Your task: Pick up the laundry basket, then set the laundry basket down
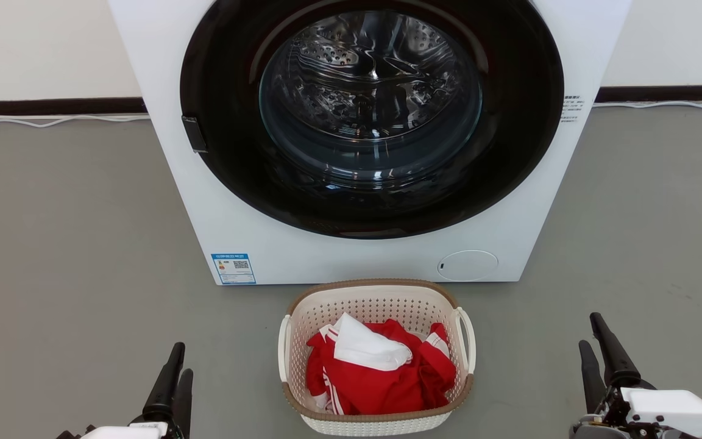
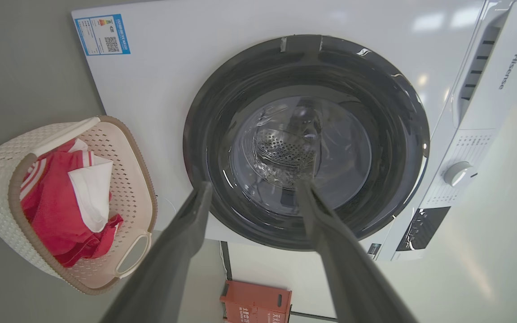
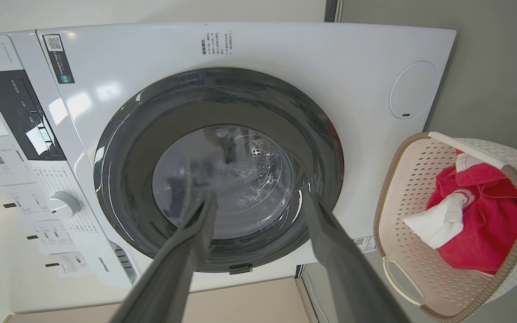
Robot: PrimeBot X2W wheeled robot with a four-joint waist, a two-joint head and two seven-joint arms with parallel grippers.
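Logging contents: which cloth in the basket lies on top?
The white cloth, draped over the red garment with white stripes inside the laundry basket.

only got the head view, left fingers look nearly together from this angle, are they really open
Observer: Yes. In the left wrist view the left gripper has its fingers wide apart, with nothing between them.
Operator: ok and the right one
Observer: The right wrist view shows the right gripper spread just as wide, and it is empty too.
Operator: top of the washer is cut off for me, whats up there
Observer: Above the door, the washing machine has a white dial next to a dark display panel.
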